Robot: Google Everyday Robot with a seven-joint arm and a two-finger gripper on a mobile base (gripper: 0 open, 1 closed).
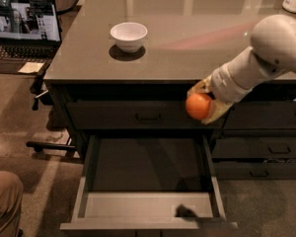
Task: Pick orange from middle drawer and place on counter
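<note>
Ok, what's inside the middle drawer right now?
The middle drawer floor looks bare; its rear is hidden in shadow. The orange is above it, held in the gripper, just below the counter edge.

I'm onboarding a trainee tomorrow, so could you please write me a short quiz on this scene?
1. True or false: the small round bright-orange fruit lies inside the open dark-grey middle drawer.
2. Where is the gripper? A) over the glossy grey-brown counter B) above the drawer, below the counter's edge C) inside the drawer
3. Fill in: a white round ___ stands on the counter.
Key: 1 false, the gripper holds it; 2 B; 3 bowl.
</note>
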